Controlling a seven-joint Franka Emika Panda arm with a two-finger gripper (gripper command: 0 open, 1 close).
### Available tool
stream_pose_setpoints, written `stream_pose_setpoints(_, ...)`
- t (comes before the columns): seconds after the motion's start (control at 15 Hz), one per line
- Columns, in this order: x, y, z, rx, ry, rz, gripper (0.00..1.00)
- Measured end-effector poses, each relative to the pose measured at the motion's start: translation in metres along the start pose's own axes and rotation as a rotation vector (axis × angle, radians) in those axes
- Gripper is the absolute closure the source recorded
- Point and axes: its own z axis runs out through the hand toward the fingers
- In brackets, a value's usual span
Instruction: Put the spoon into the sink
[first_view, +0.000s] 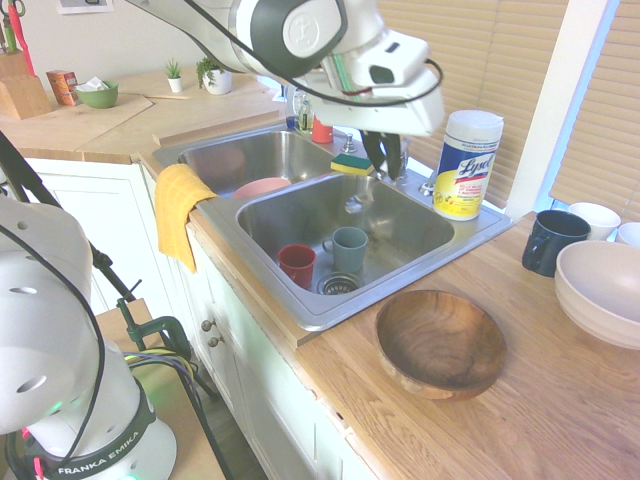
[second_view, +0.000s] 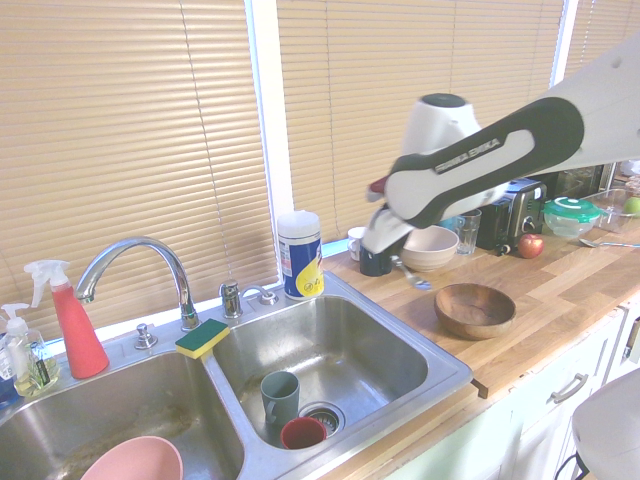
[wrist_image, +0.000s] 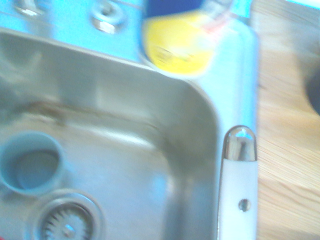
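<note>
The spoon (second_view: 411, 274) hangs from the claw (second_view: 384, 246), its bowl slanting down and away over the counter's edge, beside the sink (second_view: 345, 352); from where I stand the fingers look pressed tight on the pale handle, and the close-up from the wrist shows that handle (wrist_image: 239, 192) jutting out right over the basin's rim, wood on one side and steel on the other. That puts the spoon in the air, at the lip of the basin with the drain, not yet over the middle of it. Holding it by the handle end with the bowl hanging free makes sense to me: once the fingers part, it should simply fall. The arm reaches in high across the counter, its wrist tipped steeply downward so the claw points at the basin's corner near the yellow wipes tub (first_view: 466, 163). Down in the basin stand a grey-green mug (first_view: 349, 249) and a red cup (first_view: 297, 265) by the drain, so I'd judge the drop wants some bare steel. The wooden bowl (first_view: 440, 341) sits empty on the counter nearby.
</note>
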Motion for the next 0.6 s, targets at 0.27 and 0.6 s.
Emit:
stream_pose_setpoints(0.27,-0.005,-0.068,0.048,-0.053,-0.036,0.027,1.0)
stream_pose_setpoints(0.6,-0.024,-0.107,0.132,-0.146,-0.078,0.004,1.0)
